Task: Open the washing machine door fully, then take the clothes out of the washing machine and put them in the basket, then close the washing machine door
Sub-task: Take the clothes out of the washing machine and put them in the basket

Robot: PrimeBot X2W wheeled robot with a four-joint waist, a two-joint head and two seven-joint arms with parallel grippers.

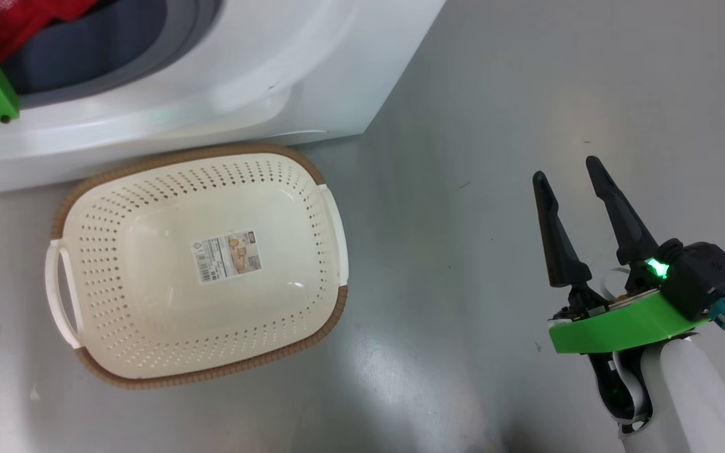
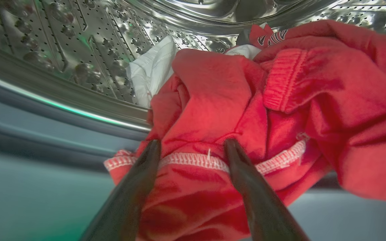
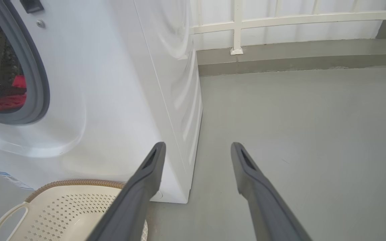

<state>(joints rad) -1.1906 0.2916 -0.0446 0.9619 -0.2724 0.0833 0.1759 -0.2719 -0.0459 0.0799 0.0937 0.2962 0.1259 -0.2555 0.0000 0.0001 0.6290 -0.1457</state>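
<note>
Unloading clothes (image 2: pixel 297 93) from washing machine (image 3: pixel 112 83): left gripper (image 2: pixel 193 142), fingers spread, straddles red hem at drum mouth. Basket (image 1: pixel 117 207) below, unfilled. Right gripper (image 1: pixel 565 168) spread, idle. Next, likely: pinch hem, lift out.

A smooth grey floor (image 3: pixel 297 117), softly glossy with pale patches of reflected light, runs back to a low grey kerb (image 3: pixel 297 55), on which a white railing (image 3: pixel 280 18) stands before a white wall (image 3: pixel 313 33).

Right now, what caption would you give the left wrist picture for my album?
Open left gripper poised at the red clothes inside the steel drum.
</note>
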